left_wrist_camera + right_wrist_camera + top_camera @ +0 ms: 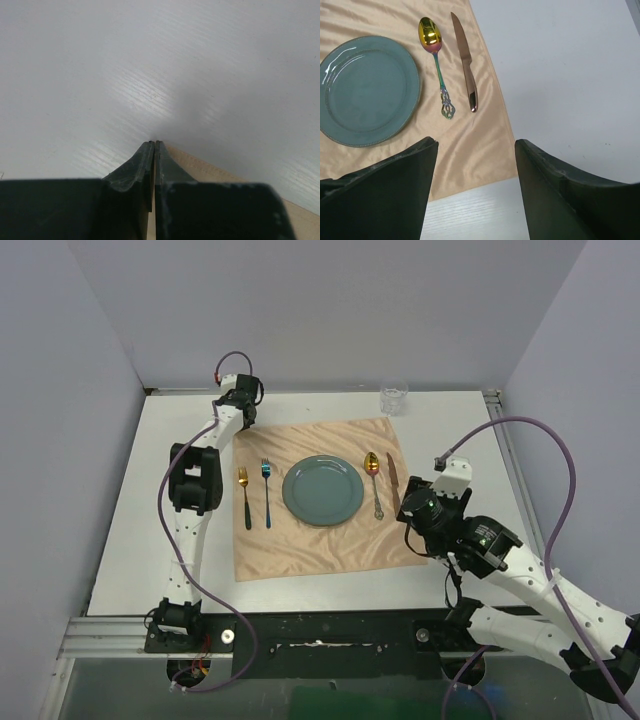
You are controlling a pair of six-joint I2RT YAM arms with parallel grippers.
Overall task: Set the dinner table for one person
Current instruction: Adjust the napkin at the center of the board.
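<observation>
Right pincer [475, 145] is hanging with its jaws wide apart, holding nothing, over the near right corner of the cloth [375, 17]. The knife [464, 60] and spoon [436, 55] are lying just ahead of it, the plate [365, 90] is sitting ahead to its left, and the bare dinner table [560, 75] is stretching away to its right.

Left pincer [154, 142] is sitting with its fingers pressed together at the cloth's far left corner; I cannot tell whether it is nipping the fabric.

Only the glass [393, 398] seems to be waiting, standing off the cloth well ahead of the right pincer. That pincer should be passing high over the knife, closing gently around the glass's lower wall, keeping it upright, and landing it beyond the knife tip.
</observation>
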